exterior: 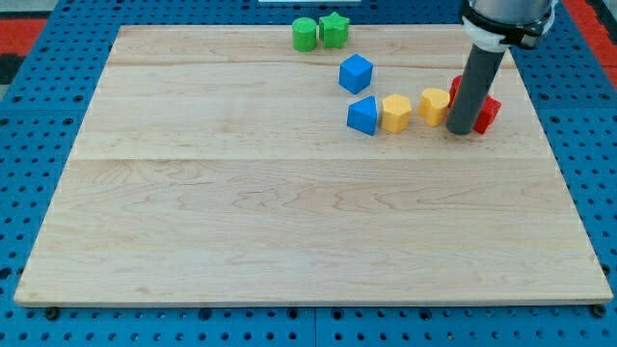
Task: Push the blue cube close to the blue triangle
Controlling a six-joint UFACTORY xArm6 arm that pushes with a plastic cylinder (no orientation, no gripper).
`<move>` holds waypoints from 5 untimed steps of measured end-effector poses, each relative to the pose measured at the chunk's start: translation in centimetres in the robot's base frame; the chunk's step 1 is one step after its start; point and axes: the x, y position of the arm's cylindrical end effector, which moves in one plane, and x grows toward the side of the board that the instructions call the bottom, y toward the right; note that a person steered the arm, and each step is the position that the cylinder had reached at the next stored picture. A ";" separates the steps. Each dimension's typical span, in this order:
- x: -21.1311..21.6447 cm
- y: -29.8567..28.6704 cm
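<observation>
The blue cube [356,73] sits on the wooden board toward the view's upper right. The blue triangle [363,116] lies just below it, a small gap between them. My tip [461,131] is down on the board at the view's right, well right of both blue blocks. It stands just right of a yellow block [434,105] and in front of the red blocks [486,112], partly hiding them.
A yellow block [395,113] sits just off the blue triangle's right side. A green cylinder [305,34] and a green star [334,29] sit together near the board's top edge. The board [289,212] rests on a blue pegboard surface.
</observation>
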 end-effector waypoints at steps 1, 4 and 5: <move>-0.1 0.0; 3.5 -1.6; 3.9 -2.6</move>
